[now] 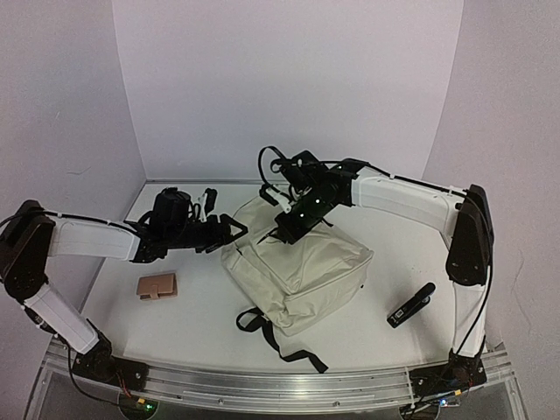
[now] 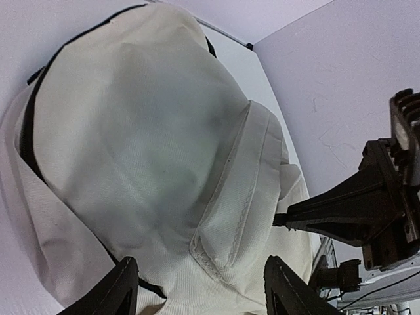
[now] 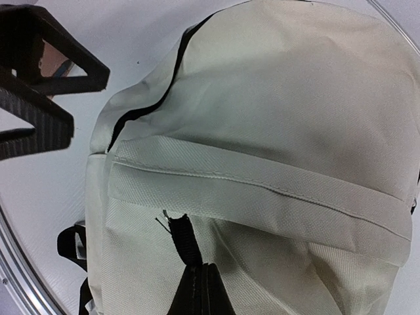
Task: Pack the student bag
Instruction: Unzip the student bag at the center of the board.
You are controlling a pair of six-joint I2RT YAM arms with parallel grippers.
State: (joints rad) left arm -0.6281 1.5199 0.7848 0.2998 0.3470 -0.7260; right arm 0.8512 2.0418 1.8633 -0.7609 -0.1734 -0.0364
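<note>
The work surface is a white table (image 1: pixel 201 324) enclosed by plain pale walls (image 1: pixel 280 79) on the left, far and right sides. The student bag (image 1: pixel 302 271) lies flat at the centre of the table, with its black straps (image 1: pixel 280 337) trailing toward the near edge. The left gripper (image 1: pixel 232 232) is positioned at the bag's far-left edge with its jaws spread wide. The cream fabric lies directly ahead of the fingers (image 2: pixel 121 285), but contact cannot be determined. The right gripper (image 3: pixel 197 279) is at the far end of the bag, its jaws closed on a black pull tab (image 3: pixel 184 239) below a stitched fabric band. A small tan wallet-like item (image 1: pixel 157 286) lies on the table left of the bag, well apart from it. A slim black object (image 1: pixel 411 306) lies to the right.
</note>
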